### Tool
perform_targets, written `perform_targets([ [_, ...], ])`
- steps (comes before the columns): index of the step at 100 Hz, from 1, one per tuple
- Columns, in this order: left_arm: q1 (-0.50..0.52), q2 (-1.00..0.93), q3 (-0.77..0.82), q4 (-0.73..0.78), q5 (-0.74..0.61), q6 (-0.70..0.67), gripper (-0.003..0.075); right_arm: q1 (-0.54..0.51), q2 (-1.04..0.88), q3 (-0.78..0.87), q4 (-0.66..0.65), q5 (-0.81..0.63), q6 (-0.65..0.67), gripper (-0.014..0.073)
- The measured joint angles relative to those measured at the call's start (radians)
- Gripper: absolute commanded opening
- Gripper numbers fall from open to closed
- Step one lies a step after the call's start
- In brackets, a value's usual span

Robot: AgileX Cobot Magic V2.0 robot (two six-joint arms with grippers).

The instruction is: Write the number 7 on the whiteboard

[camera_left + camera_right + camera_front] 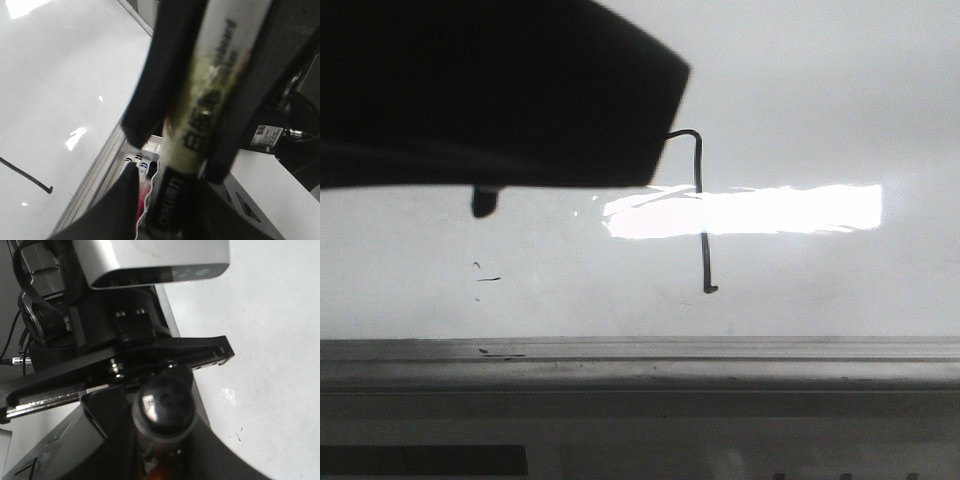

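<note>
I am watching the number 7 (699,200) sitting complete on the whiteboard (820,90), mid-board above the ledge. The left pincer (170,150) is pinching the marker (192,135); the right pincer I cannot tell, apparently gripping something dark. Risk: a tilted marker could be smearing wet ink.

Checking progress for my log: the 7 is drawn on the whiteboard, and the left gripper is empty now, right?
Not empty. The left wrist view shows the left gripper clamped on a whiteboard marker. The number 7 is indeed drawn on the whiteboard, per the front view.
</note>
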State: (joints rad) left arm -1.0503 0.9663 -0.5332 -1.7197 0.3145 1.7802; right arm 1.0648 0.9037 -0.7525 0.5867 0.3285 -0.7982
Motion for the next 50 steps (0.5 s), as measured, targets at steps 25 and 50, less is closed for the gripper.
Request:
perform_targets([
  [25,0.0,0.0,0.0,0.007,0.009,0.017,-0.002,0.0,0.0,0.0,0.004,-0.002,0.0,0.0068],
  [50,-0.002,0.001,0.0,-0.002,-0.001,0.013,-0.002,0.0,0.002,0.0,0.009,-0.002,0.0,0.0528],
])
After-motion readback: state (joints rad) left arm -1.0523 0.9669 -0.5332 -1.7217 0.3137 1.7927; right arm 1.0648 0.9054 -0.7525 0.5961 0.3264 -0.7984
